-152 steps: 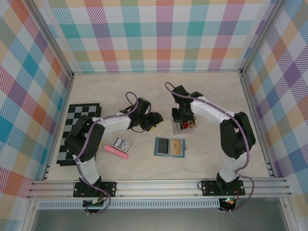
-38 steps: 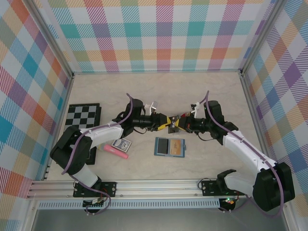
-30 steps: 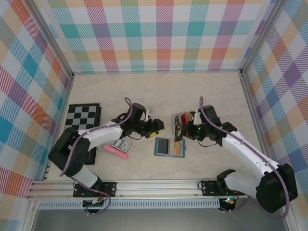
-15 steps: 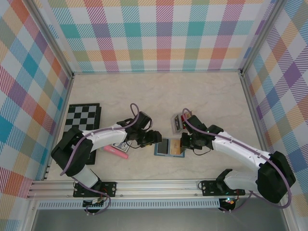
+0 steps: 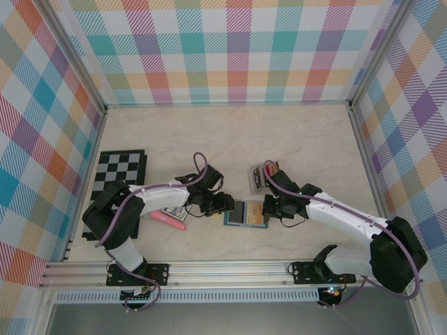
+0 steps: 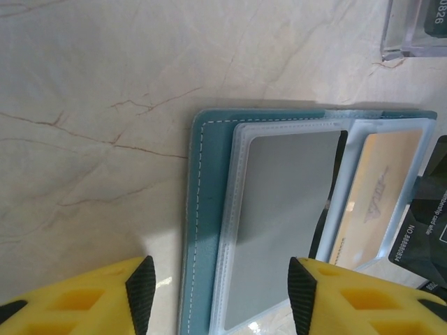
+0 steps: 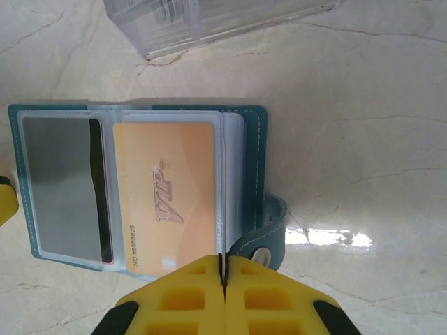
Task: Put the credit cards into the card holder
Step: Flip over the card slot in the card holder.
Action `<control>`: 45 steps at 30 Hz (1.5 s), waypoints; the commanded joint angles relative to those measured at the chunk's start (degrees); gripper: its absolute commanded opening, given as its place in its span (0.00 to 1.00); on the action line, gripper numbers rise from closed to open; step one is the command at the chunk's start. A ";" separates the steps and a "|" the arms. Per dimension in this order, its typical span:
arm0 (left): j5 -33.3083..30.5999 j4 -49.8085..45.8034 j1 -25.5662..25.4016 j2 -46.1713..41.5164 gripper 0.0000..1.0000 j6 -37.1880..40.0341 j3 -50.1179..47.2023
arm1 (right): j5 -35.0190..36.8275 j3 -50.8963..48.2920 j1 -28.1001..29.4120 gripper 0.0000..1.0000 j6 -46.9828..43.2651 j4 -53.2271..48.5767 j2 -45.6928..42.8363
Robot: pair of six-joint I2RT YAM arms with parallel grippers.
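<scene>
The teal card holder (image 5: 239, 222) lies open on the table, with a grey card (image 7: 59, 181) in its left pocket and a tan-gold VIP card (image 7: 164, 188) in its right one. My left gripper (image 6: 222, 293) is open, its fingers straddling the holder's left half (image 6: 202, 209) just above it. My right gripper (image 7: 224, 269) is shut on a black credit card (image 6: 422, 234). That card stands edge-on at the right rim of the tan card's pocket. In the top view both grippers (image 5: 225, 204) (image 5: 267, 207) meet at the holder.
A clear plastic card stand (image 5: 258, 179) with more cards sits just behind the holder. A patterned playing-card box (image 5: 174, 209) and a pink stick (image 5: 167, 218) lie under the left arm. A chessboard (image 5: 115, 192) sits at the far left.
Both grippers have come down to the holder. The right one carried its card from beside the clear stand to the holder's right half. The left one moved to the left half, jaws slightly wider.
</scene>
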 commanded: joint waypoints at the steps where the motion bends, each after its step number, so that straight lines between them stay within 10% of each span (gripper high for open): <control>1: 0.35 -0.22 -1.15 1.39 0.53 0.94 1.08 | 0.46 -1.57 0.25 0.06 0.16 1.89 0.88; 36: 0.10 1.06 -2.30 2.13 0.26 0.21 0.82 | -12.38 2.79 0.33 0.10 2.47 10.97 0.18; 45: -1.54 0.26 -2.26 1.05 0.26 0.10 0.28 | -3.91 3.84 0.32 0.10 2.91 3.45 -0.76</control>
